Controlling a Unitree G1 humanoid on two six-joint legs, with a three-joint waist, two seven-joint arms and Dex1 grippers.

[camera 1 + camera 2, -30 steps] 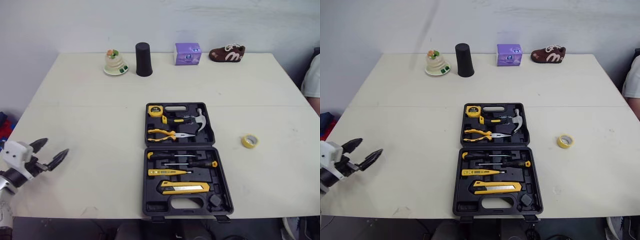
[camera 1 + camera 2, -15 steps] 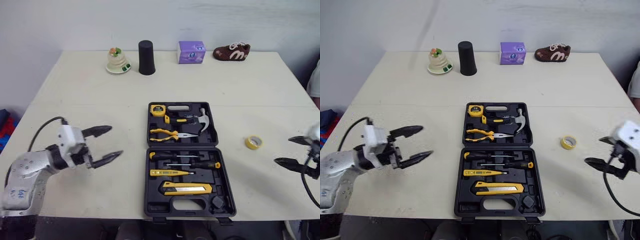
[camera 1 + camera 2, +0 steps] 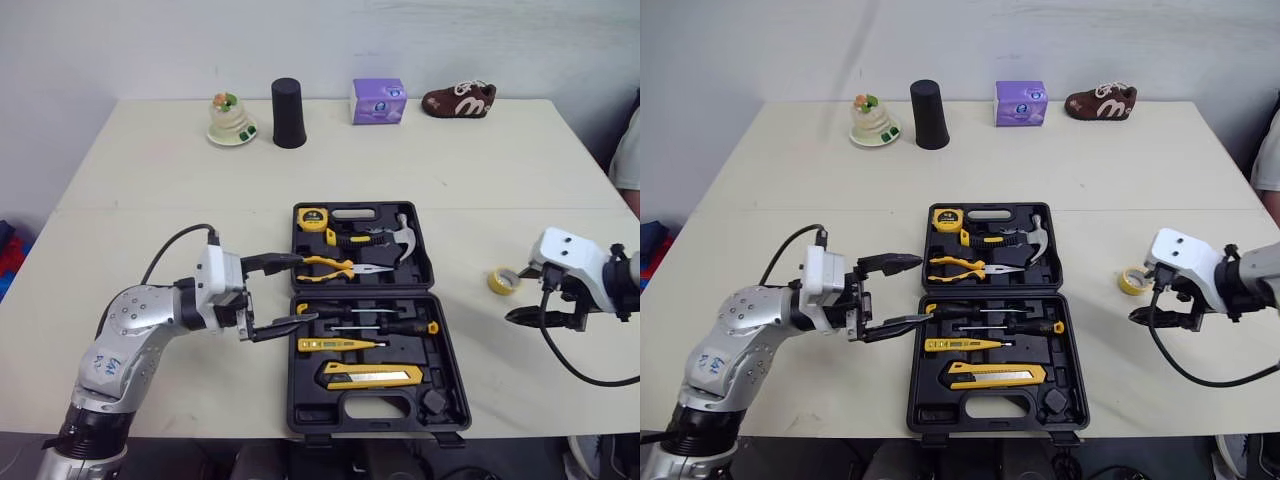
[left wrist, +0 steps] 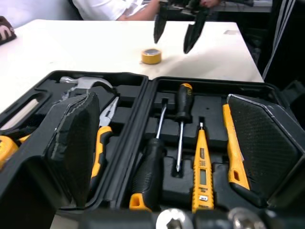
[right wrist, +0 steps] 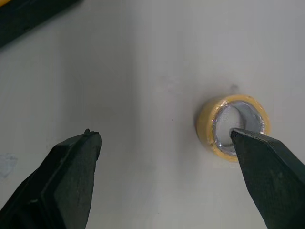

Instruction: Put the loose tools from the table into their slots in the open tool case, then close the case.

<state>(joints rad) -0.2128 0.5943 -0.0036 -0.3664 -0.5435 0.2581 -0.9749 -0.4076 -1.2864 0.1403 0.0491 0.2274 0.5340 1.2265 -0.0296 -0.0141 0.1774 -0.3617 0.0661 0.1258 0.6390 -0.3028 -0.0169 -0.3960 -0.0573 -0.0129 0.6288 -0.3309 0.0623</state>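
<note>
Both arms are swinging in from the worktop's [image 3: 180, 190] sides. The left end effector [image 3: 927, 288], fingers apart, is now hanging over the tool case's [image 3: 293, 380] nearest rim. The right end effector [image 5: 161, 134], also spread, is closing on the yellow tape roll [image 3: 501, 281], which is lying under one fingertip, not between both. The pick is likely just beginning. Bare worktop is surrounding the right end effector, with the case well apart from it.

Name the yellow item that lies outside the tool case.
The yellow tape roll, on the table beside the right gripper; the other yellow tools sit in the tool case.
</note>
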